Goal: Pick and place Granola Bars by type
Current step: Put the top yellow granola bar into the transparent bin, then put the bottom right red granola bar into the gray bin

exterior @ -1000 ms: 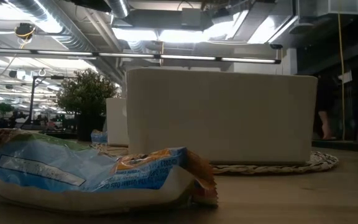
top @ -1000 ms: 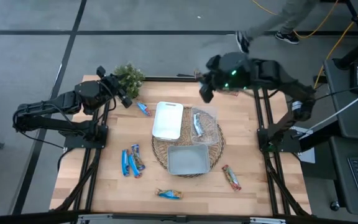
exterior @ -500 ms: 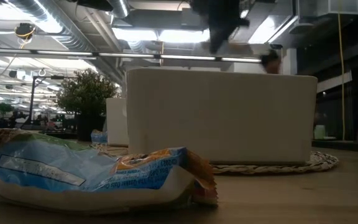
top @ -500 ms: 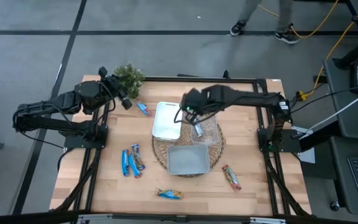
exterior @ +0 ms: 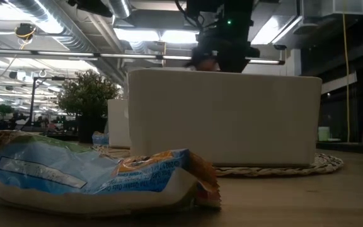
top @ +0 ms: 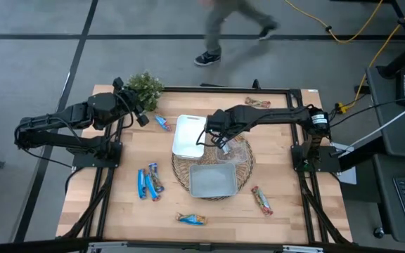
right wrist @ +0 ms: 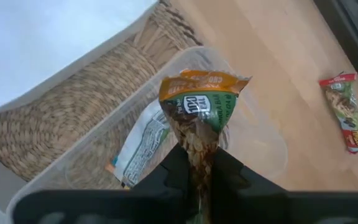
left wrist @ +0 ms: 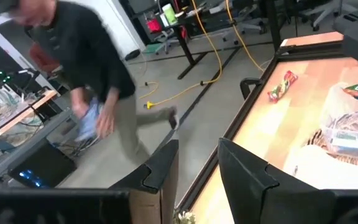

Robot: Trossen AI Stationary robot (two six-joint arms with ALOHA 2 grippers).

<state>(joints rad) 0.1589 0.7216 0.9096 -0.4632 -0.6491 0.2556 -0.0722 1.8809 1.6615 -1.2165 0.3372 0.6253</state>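
Seven bars we count loose on the table [top: 118, 211]; an eighth lies in our clear tub [right wrist: 253, 155]. Our right gripper [right wrist: 199, 163] pinches a green-and-orange bar [right wrist: 201, 109] above that tub. Our left gripper [left wrist: 194, 163], parted, waits by the plant [top: 145, 87].

Wooden table [top: 280, 225]: woven mat [top: 180, 169] (round), scattered bars [top: 150, 183], plant [top: 145, 87]

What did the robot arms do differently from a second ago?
The right gripper came down from higher up to hang over the clear plastic tub on the woven mat, shut on an orange-and-green granola bar. A red-wrapped bar now shows near the table's far edge. The left gripper stayed by the small potted plant, and the other bars on the table haven't moved.
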